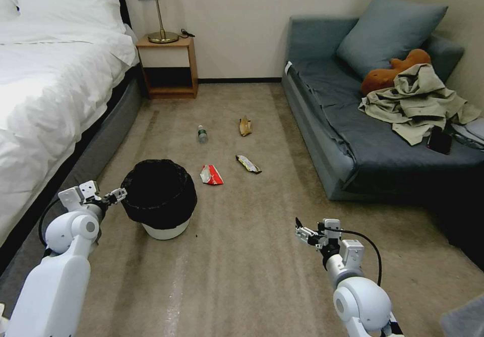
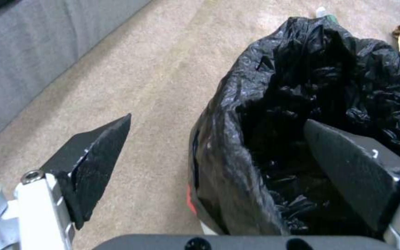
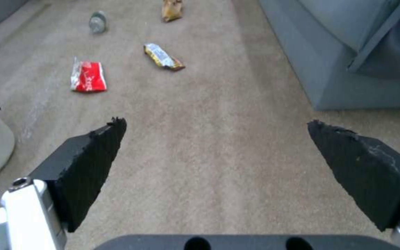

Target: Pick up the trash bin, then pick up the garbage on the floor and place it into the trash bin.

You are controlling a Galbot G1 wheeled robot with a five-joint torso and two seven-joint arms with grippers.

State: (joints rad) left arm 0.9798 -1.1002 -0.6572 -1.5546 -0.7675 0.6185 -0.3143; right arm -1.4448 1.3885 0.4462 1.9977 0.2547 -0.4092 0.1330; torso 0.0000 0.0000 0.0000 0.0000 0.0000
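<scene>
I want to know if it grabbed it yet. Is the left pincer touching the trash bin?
Cannot tell. In the left wrist view the open left pincer straddles the trash bin rim, one finger inside, one outside, but no contact shows plainly.

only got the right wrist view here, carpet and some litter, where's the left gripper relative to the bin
Observer: The left gripper is open and straddles the trash bin's rim: one finger inside the black liner, one outside over the carpet.
Operator: is anything in the bin yet
Observer: The left wrist view shows just crumpled black bag inside; its bottom is too dark to tell.
Operator: what's past the litter
Observer: In the head view, a wooden nightstand with a brass lamp stands against the wall, beside the bed.
</scene>
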